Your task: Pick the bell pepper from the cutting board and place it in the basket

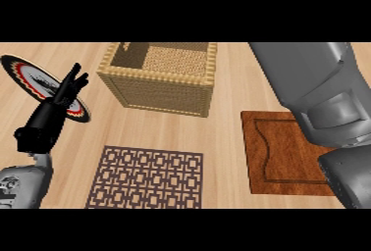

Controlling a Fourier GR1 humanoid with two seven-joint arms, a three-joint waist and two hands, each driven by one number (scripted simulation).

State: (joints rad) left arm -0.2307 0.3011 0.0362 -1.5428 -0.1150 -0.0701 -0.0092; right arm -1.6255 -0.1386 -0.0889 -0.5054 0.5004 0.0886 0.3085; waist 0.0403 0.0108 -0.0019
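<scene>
The woven basket [161, 88] stands at the back centre of the counter, and what shows of its inside holds nothing. To the right lies the brown wooden cutting board [279, 157], its right part hidden by my grey right forearm [319, 93]. That forearm rises from the lower right to the view's upper edge, and its hand is out of sight. No bell pepper shows anywhere. My left hand [66, 93] rests at the left with straight fingers pointing up, open and holding nothing.
A round plate [25, 78] with a dark patterned rim lies at the far left, partly behind my left hand. A brown lattice-patterned mat [148, 176] covers the front centre. Pale wooden counter runs between mat, basket and board.
</scene>
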